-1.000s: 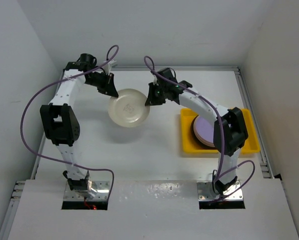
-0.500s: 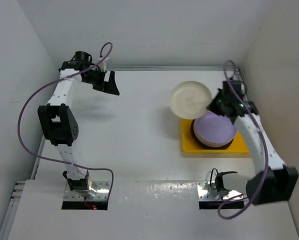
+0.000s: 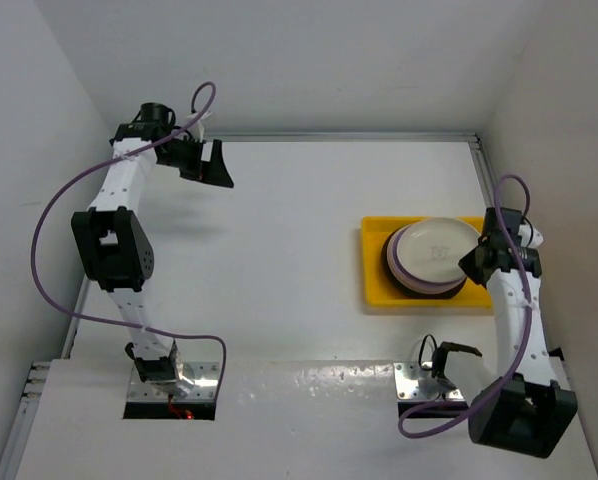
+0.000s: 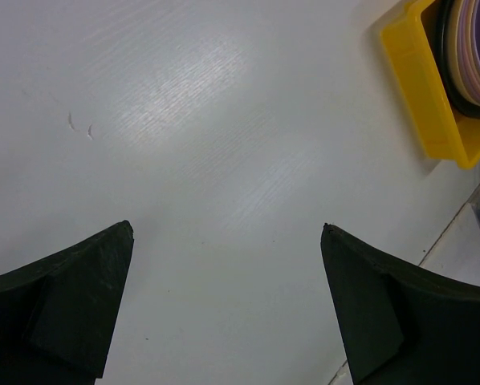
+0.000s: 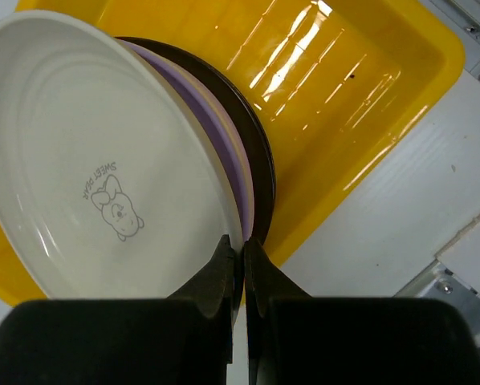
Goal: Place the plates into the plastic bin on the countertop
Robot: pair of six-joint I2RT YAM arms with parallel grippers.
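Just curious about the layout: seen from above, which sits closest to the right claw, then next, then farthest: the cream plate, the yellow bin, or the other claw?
1. The cream plate: its rim is pinched by the right gripper.
2. The yellow bin: under the plate stack, reaching left.
3. The left gripper: far off, back-left corner.

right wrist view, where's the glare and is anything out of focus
Right wrist: streaky glare across the floor of the bin; the print on the cream plate is sharp, the right gripper pinching its rim looks softer. Left wrist: mild sheen on the countertop.
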